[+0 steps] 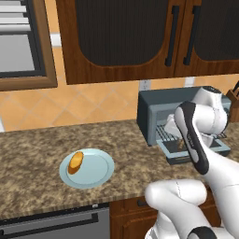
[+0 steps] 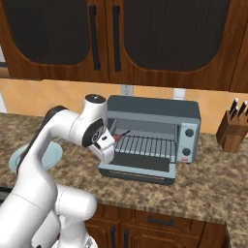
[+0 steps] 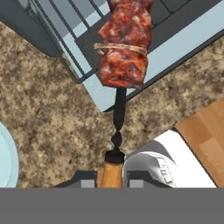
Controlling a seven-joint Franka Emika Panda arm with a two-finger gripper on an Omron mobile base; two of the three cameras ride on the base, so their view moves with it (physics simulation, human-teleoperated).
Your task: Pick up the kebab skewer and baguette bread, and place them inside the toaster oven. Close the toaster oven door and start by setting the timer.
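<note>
Left base view: bread (image 1: 75,162) lies on a pale blue plate (image 1: 95,175) on the counter (image 1: 42,144), well apart from the oven (image 1: 154,109) to the R. Oven door (image 1: 196,151) is dropped flat, rack exposed; the arm blocks most of the opening.

Right base view: gripper (image 2: 114,139) sits at the L edge of the oven (image 2: 155,110) mouth, holding the skewer (image 2: 122,135) by its handle end, tip over the rack (image 2: 145,145). Door (image 2: 138,172) lies open on the counter; knobs (image 2: 188,142) on the R side; knife block (image 2: 232,131) farther R.

Hand view: jaws clamped on the handle of the skewer (image 3: 124,48); meat chunks hang over the door (image 3: 175,48) and rack front, above the counter (image 3: 48,118).

Step in hand, by judgement: loading the skewer, 1st of 2 items. Next move calls for pushing it further in over the rack, lowering, then letting go; bread, door and timer not yet done
</note>
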